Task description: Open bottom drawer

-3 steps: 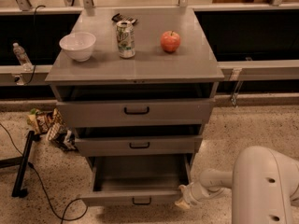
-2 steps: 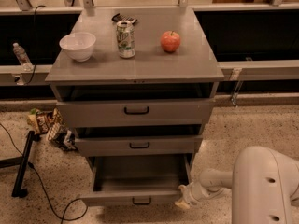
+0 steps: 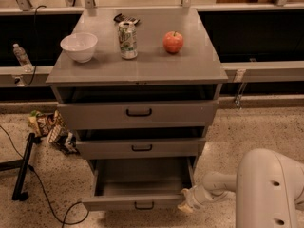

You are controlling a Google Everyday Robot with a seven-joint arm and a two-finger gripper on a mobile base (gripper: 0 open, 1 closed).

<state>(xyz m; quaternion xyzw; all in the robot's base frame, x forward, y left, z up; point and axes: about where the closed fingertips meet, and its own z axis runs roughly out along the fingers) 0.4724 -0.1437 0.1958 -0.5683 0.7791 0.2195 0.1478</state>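
hardly anything has shifted since a second ago: the bottom drawer [image 3: 114, 203] stands pulled out as far as it did then, and the gripper [image 3: 186, 204] sits at the same right front corner of it, with the pale arm [image 3: 270, 189] bulking in from the lower right. from the one camera view, looking down on the front of the grey cabinet [image 3: 142, 72], the lowest drawer is drawn well forward of the two above it, its bare floor open to view and its small black loop handle [image 3: 144, 205] facing out low at the front. the gripper is just beside, perhaps touching, the right end of that front panel, not at the handle; whether it is clasping the edge or standing free of it i cannot tell. the middle drawer [image 3: 141, 147] and the top drawer [image 3: 138, 113] each sit out a little, showing a dark gap, but far less than the bottom one. up on the bench top a white bowl [image 3: 79, 46], a can [image 3: 127, 40] and a red apple [image 3: 173, 42] stand apart from one another, undisturbed. to my eye the job is all but done: the drawer is open. what may be left is a last bit of travel, if more is wanted, and drawing the gripper clear of the corner without nudging the drawer back in.
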